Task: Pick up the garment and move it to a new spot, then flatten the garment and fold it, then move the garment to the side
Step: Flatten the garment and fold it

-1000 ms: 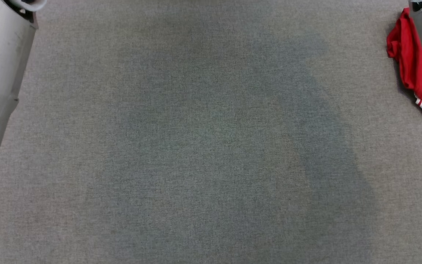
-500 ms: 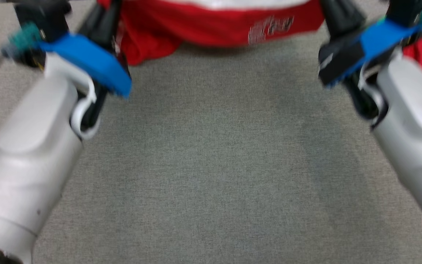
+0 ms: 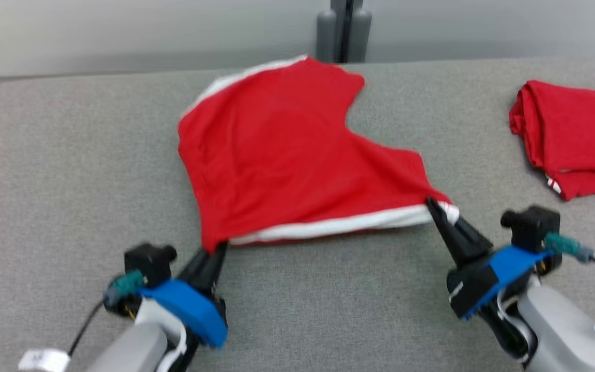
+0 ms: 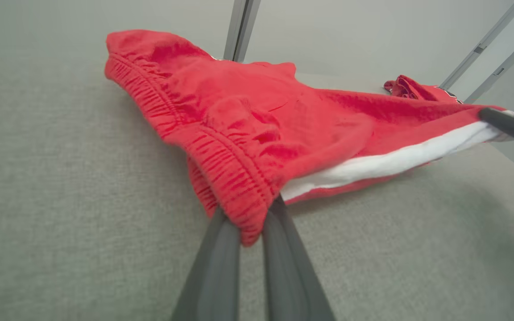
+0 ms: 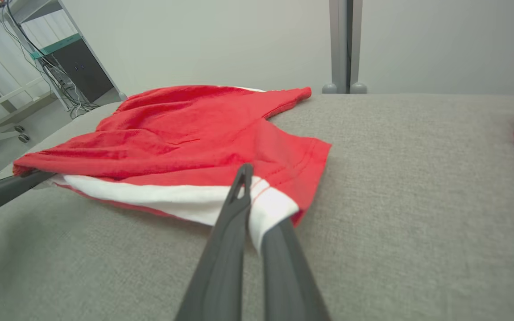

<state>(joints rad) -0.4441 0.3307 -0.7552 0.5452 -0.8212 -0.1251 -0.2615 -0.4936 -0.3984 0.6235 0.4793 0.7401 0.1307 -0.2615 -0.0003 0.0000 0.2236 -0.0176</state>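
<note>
The garment [image 3: 282,160] is a pair of red shorts with a white side stripe, spread on the grey table [image 3: 70,155]. My left gripper [image 3: 216,249] is shut on its near left corner, the gathered waistband [image 4: 239,196]. My right gripper [image 3: 434,206] is shut on the near right corner at the white stripe [image 5: 266,205]. The near edge stretches between the two grippers and lifts slightly off the cloth surface. In the left wrist view the right gripper's fingers [image 4: 507,127] show at the far right; in the right wrist view the left gripper's fingers [image 5: 2,189] show at the far left.
Another red garment [image 3: 571,134] lies folded at the table's right side. A grey post [image 3: 344,31] stands behind the table's far edge against a pale wall. Shelving and cables [image 5: 47,58] stand off the table's left end.
The head camera has tilted up from the bare near tabletop to the garment and both grippers. Both grippers stay shut on the garment's corners.
</note>
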